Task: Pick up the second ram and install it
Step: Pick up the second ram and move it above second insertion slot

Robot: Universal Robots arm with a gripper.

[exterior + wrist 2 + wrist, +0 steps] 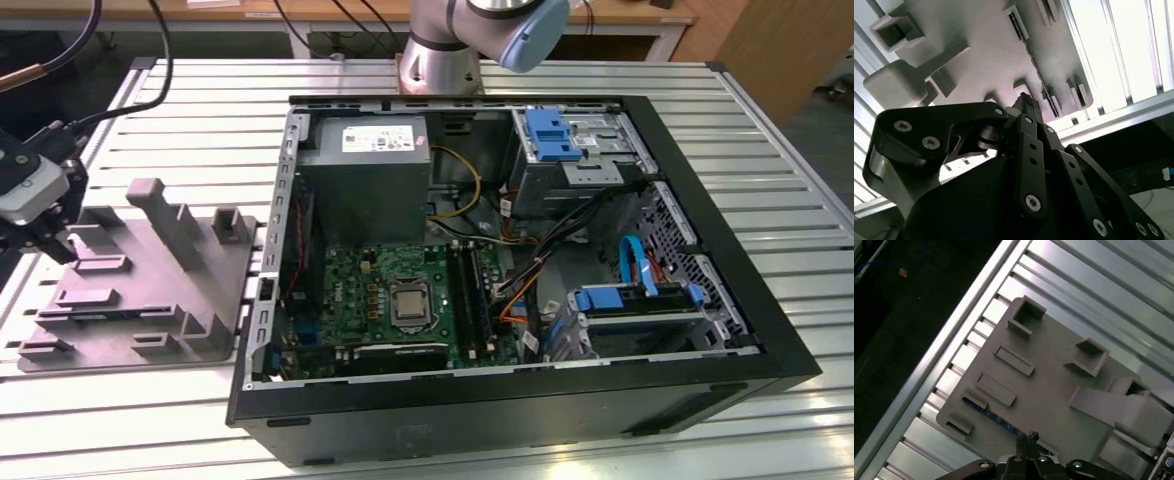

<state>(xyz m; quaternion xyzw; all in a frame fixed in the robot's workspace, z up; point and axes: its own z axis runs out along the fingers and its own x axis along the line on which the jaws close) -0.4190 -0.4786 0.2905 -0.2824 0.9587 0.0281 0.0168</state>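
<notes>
Exterior view, from its left: the gripper hangs over the grey fixture tray, fingers drawn together with nothing between them. In the first wrist view the second ram stands on edge in a tray slot, just beneath the tips. The open computer case sits well to the right. I judge this the pick-up approach; a grasp would need the fingers parted astride the stick.

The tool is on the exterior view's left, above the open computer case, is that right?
Not quite. The tool is on the exterior view's left, but above the grey fixture plate, not the open computer case beside it. The exterior view shows this.
</notes>
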